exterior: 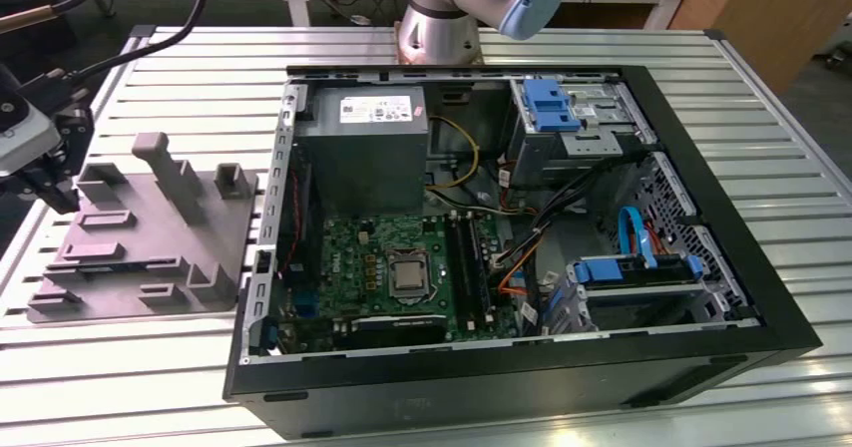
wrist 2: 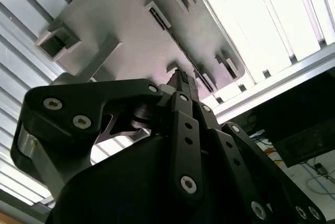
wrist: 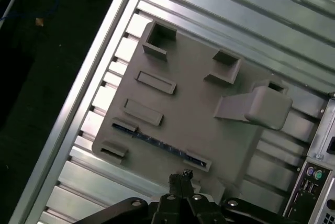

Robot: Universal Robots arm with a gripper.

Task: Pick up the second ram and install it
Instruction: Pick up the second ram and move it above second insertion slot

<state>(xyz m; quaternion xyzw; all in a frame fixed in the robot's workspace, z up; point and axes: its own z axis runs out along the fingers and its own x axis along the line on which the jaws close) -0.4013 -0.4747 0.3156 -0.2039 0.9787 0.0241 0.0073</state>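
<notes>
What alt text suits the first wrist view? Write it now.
The shut gripper hovers by the edge of a grey fixture tray on a slatted metal table; the second ram sits on edge in the tray slot nearest it.

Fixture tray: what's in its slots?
One ram sits edge-up in the long slot of the grey tray, with only its dark blue top edge showing. Its lower part is hidden in the slot.
</notes>
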